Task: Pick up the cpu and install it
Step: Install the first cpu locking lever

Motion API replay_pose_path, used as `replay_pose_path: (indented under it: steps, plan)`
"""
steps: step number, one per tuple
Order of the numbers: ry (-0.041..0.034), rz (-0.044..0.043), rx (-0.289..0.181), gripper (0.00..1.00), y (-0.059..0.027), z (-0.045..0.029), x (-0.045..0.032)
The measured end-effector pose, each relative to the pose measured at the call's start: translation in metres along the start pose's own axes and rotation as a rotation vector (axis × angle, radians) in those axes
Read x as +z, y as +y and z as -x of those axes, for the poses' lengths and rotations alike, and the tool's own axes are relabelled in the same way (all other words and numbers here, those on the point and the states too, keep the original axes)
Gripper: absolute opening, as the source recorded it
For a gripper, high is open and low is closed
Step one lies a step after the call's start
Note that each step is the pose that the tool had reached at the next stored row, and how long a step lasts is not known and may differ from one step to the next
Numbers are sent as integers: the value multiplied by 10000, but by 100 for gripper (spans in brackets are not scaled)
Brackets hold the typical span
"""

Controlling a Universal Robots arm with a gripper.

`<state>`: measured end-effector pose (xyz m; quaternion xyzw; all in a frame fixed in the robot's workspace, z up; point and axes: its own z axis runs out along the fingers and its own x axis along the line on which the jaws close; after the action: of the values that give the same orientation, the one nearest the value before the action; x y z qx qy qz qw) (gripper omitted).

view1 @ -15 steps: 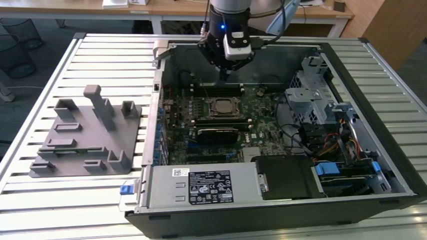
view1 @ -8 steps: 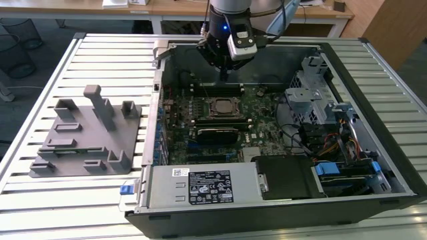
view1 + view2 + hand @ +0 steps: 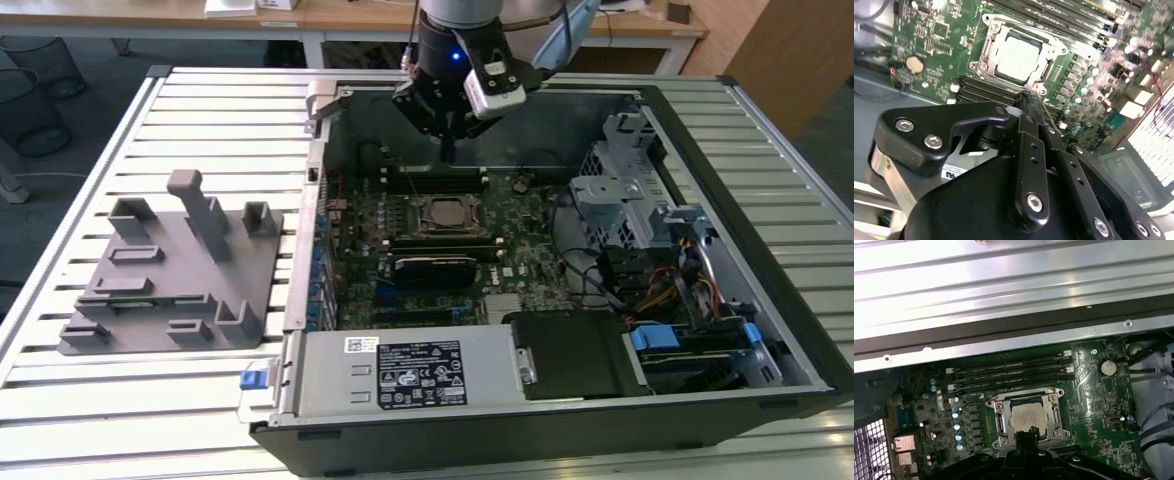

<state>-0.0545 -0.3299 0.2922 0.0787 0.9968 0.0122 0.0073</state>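
Second wrist view, cpu point(image 3: 1016, 56) flat in socket frame point(image 3: 987, 49), silver top up, gripper point(image 3: 1026, 97) pressed together, empty.

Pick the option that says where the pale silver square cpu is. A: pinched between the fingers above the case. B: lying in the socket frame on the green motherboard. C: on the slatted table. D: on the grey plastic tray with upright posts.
B: in the second wrist view the pale silver square cpu lies flat inside the metal socket frame on the green motherboard.
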Motion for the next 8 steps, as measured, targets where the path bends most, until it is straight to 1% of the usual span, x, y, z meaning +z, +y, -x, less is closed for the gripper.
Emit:
replay_pose_path:
  steps: [8]
  plan:
    - [37, 18, -1444, 11, 0, 0, 5]
